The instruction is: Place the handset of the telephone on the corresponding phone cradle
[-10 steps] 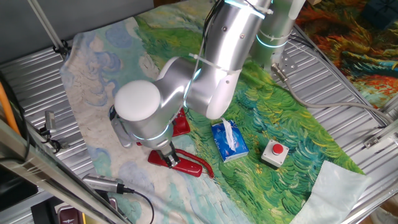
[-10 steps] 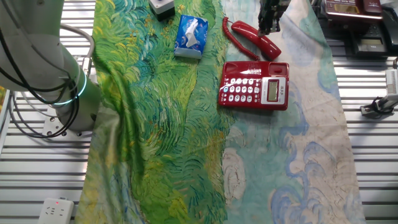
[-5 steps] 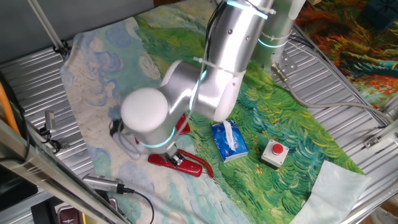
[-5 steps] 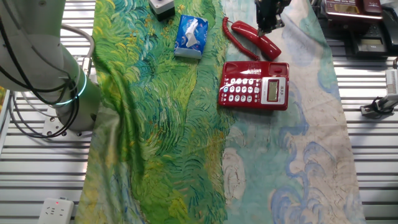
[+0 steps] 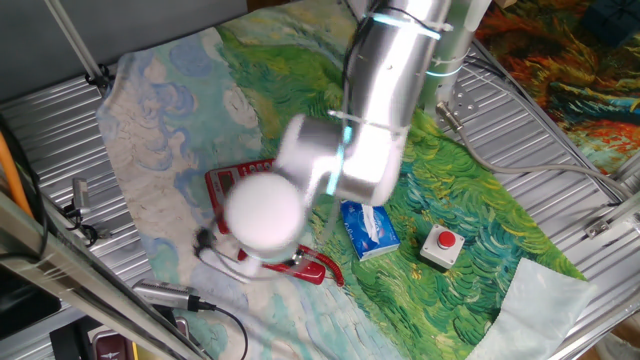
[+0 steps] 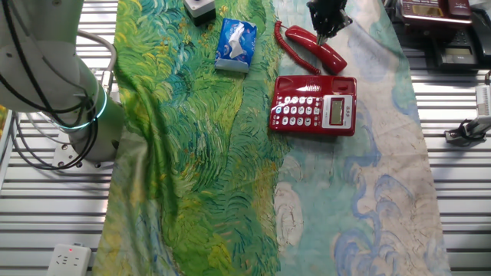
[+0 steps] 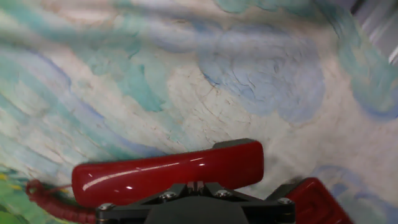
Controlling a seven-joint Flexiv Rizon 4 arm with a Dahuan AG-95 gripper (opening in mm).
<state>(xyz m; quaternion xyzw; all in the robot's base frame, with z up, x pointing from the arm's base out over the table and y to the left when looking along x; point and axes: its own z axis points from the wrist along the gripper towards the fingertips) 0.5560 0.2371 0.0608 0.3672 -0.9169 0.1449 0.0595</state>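
The handset (image 6: 315,45) lies on the table (image 6: 368,192), just beyond the telephone (image 6: 314,106) — off its phone cradle (image 6: 347,109). The end effector (image 6: 325,23) sits over its middle; whether it is clamped, I cannot tell. A loose grip — or the cord (image 6: 282,44) snagging — could drop it.

The arm's wrist has swung round, uncovering the telephone (image 5: 238,180), while the end effector (image 6: 325,17) turned above the handset (image 6: 317,45).

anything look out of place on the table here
Yes: the handset lies off the telephone, on the cloth beside it, at a slant to the base, leaving the phone cradle bare. The claw is right over the handset. The tissue pack looks fine.
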